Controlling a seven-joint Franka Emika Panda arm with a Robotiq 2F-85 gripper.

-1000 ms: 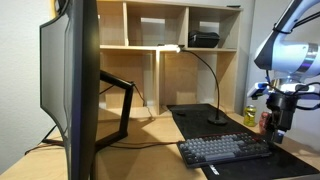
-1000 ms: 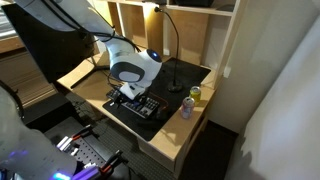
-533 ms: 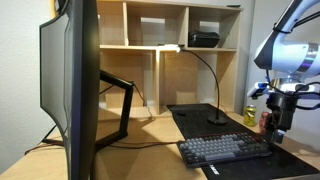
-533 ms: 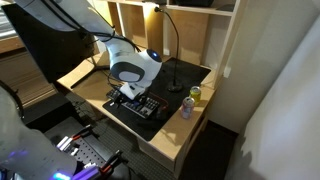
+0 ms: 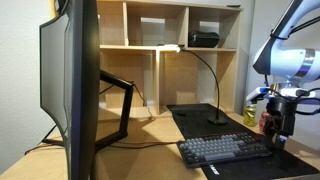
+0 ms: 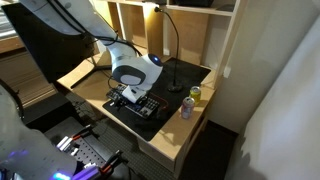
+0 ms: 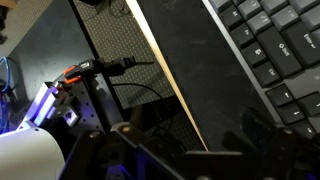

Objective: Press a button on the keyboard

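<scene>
The dark grey keyboard (image 5: pixel 225 150) lies on a black desk mat (image 5: pixel 200 118) near the desk's front edge. It also shows in an exterior view (image 6: pixel 148 106) and at the upper right of the wrist view (image 7: pixel 280 50). My gripper (image 5: pixel 278 136) points down at a tilt just above the keyboard's right end, with its fingers apart and nothing held. In an exterior view the white wrist covers most of the gripper (image 6: pixel 127 95). In the wrist view the fingers are only dark blurred shapes along the bottom edge.
A large monitor (image 5: pixel 75 90) fills the left of an exterior view. A desk lamp (image 5: pixel 215 118) stands behind the keyboard. Two cans (image 6: pixel 195 94) (image 6: pixel 187 106) stand beside the keyboard's end, near my gripper. Wooden shelves (image 5: pixel 160 30) line the back. The desk's front edge (image 7: pixel 165 70) runs close by.
My gripper has come down a little toward the keyboard's right end. Nothing else has moved.
</scene>
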